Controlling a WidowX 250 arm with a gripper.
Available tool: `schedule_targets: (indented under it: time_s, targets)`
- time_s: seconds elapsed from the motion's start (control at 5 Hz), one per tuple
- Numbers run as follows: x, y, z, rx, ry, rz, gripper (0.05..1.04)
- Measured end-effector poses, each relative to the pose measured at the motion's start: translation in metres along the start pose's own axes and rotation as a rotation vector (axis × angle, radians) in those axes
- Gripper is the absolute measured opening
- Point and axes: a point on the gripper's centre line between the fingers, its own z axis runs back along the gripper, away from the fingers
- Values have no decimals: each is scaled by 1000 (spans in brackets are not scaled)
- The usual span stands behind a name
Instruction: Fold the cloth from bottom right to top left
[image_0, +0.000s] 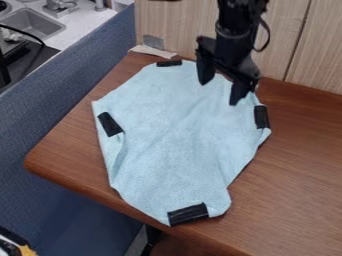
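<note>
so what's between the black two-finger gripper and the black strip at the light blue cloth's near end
Just bare cloth, lightly creased, lies between the gripper and that black strip, as the camera view shows.

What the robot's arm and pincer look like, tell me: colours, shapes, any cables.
The robot arm is black all over, built of chunky, angular segments. A thin black cable bows out in a loop beside it. The black, two-fingered pincer has a wide crosspiece and thick fingers that narrow toward their ends. I can make out no markings.
</note>
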Motion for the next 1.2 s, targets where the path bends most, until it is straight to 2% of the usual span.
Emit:
schedule_targets:
  time_s: [0.4,0.6,0.8,1.0,1.2]
  targets:
    - [-40,-42,28,-39,-76,-139,999]
    - [-65,-60,30,-74,-66,-240,999]
    - [-101,-81,16,-89,6,-346,999]
    - [-131,-96,3,-116,33,-407,999]
    - [-148,-107,-13,-86,109,-457,999]
